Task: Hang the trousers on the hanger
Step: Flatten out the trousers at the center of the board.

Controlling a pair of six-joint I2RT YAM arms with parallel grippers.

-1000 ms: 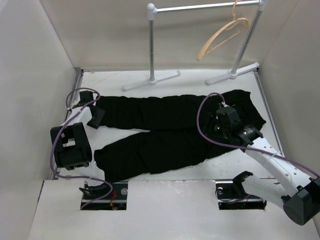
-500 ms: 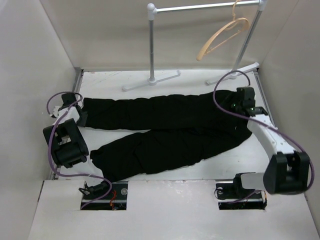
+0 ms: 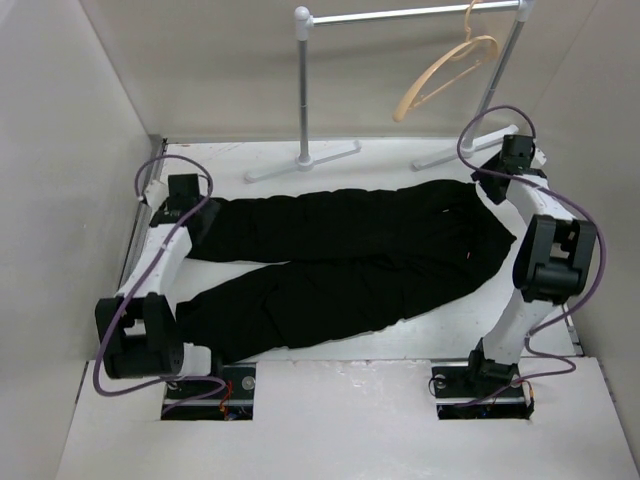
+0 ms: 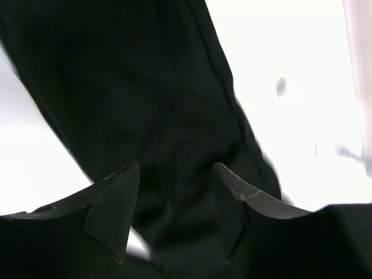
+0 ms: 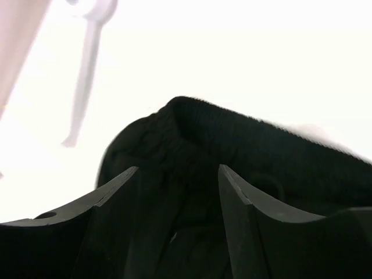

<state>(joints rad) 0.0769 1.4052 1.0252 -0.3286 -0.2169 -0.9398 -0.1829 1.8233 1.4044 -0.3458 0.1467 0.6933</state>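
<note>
The black trousers point(image 3: 340, 250) lie flat across the table, waist at the right, both legs reaching left. The tan wooden hanger point(image 3: 445, 72) hangs tilted from the rail at the back right. My left gripper point(image 3: 193, 213) is at the cuff end of the upper leg. In its wrist view point(image 4: 174, 165) the jaws stand apart over the black leg fabric point(image 4: 145, 87). My right gripper point(image 3: 496, 184) is at the waist's back right corner. In its wrist view point(image 5: 178, 168) the jaws stand apart with the ribbed waistband point(image 5: 232, 133) between them.
The grey metal rail point(image 3: 400, 14) stands at the back on two posts with white feet point(image 3: 305, 160), point(image 3: 465, 150); one foot shows in the right wrist view point(image 5: 87, 58). White walls close in the left, right and back. The arm bases sit in cut-outs at the near edge.
The right arm has swung from over the trousers' waist to the back right corner. The left arm went out left, then back and right to the upper cuff. The trousers now lie a little further left.
</note>
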